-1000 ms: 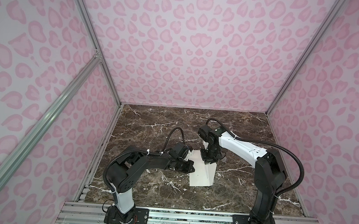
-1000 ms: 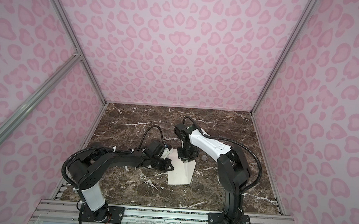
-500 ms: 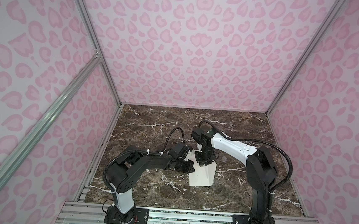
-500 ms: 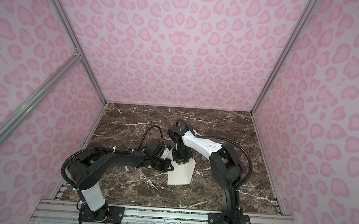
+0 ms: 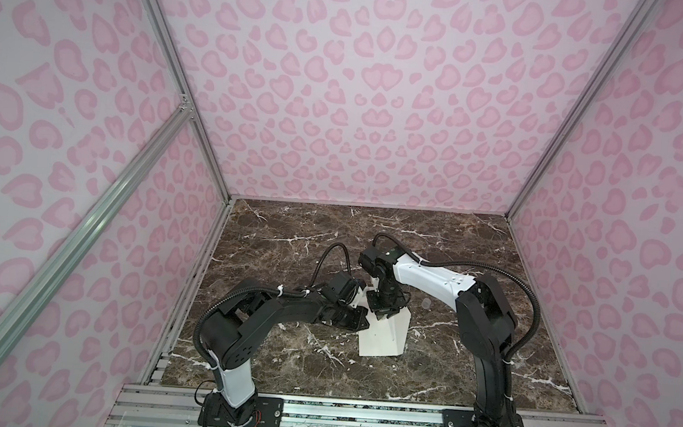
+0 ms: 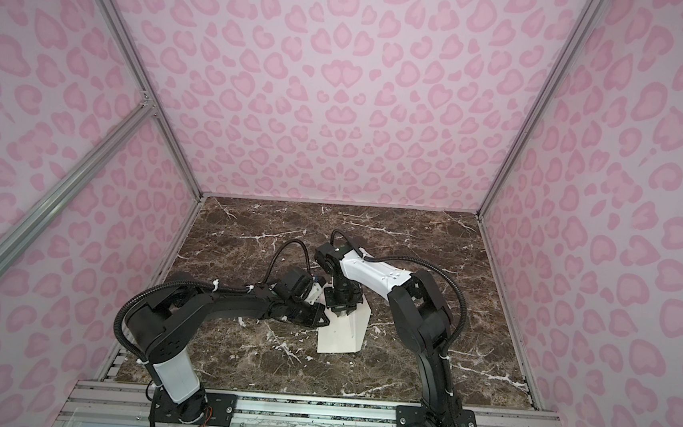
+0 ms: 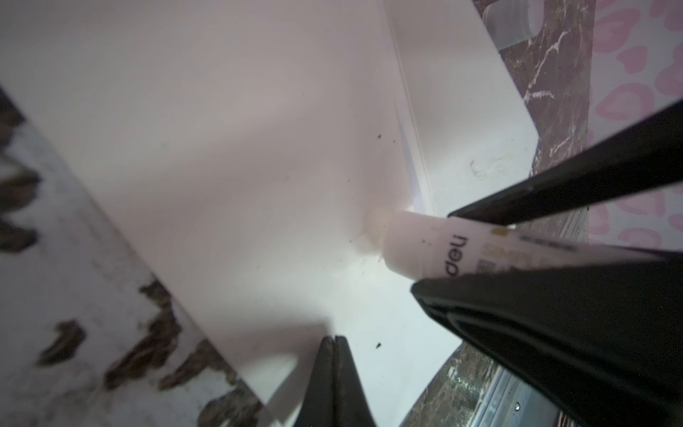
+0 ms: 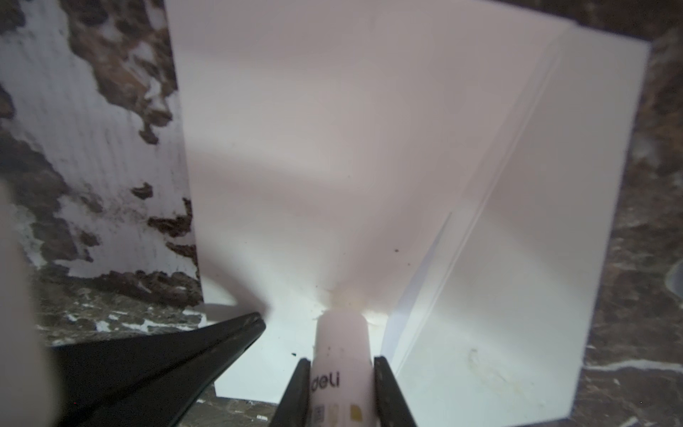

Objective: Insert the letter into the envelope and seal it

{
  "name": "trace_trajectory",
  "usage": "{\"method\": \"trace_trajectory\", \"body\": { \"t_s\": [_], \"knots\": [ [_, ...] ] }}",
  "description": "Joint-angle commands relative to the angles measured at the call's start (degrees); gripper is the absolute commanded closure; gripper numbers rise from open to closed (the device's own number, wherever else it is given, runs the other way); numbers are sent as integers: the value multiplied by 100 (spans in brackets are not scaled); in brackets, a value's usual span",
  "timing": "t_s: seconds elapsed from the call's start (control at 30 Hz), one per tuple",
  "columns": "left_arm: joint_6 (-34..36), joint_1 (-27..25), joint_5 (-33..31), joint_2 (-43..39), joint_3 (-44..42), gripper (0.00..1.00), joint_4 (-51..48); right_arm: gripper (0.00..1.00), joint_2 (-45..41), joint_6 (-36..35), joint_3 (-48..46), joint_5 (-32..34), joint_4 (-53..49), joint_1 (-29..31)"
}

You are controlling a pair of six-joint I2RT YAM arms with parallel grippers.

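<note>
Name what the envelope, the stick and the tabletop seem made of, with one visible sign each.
The envelope: matt cream paper, probably; sharp fold lines and thin edges.
The stick: smooth white plastic, likely; slight sheen, printed label.
The tabletop: brown marble look with white veins; stone or printed laminate, cannot tell.

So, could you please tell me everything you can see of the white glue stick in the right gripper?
The glue stick is a smooth white plastic-looking cylinder with dark "deli" lettering and small yellow marks. The right gripper is shut on its printed body, and its bare end is pressed against the pale envelope beside a fold line, where a faint yellowish smear shows.
</note>
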Motion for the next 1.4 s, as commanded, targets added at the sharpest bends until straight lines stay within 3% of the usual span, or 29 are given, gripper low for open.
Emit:
{"method": "trace_trajectory", "body": {
  "t_s": [0.0,0.33,0.7,1.37],
  "knots": [
    [67,1,-174,46,-18,96,-316,100,96,46,32,35,0,21],
    [65,8,-161,27,-35,96,-294,100,296,23,50,88,-17,48],
    [68,26,-174,13,-53,96,-315,100,475,-37,85,613,-347,39],
    [124,34,-234,63,-38,96,-486,100,-62,-142,357,306,-410,-102]
  ]
}}
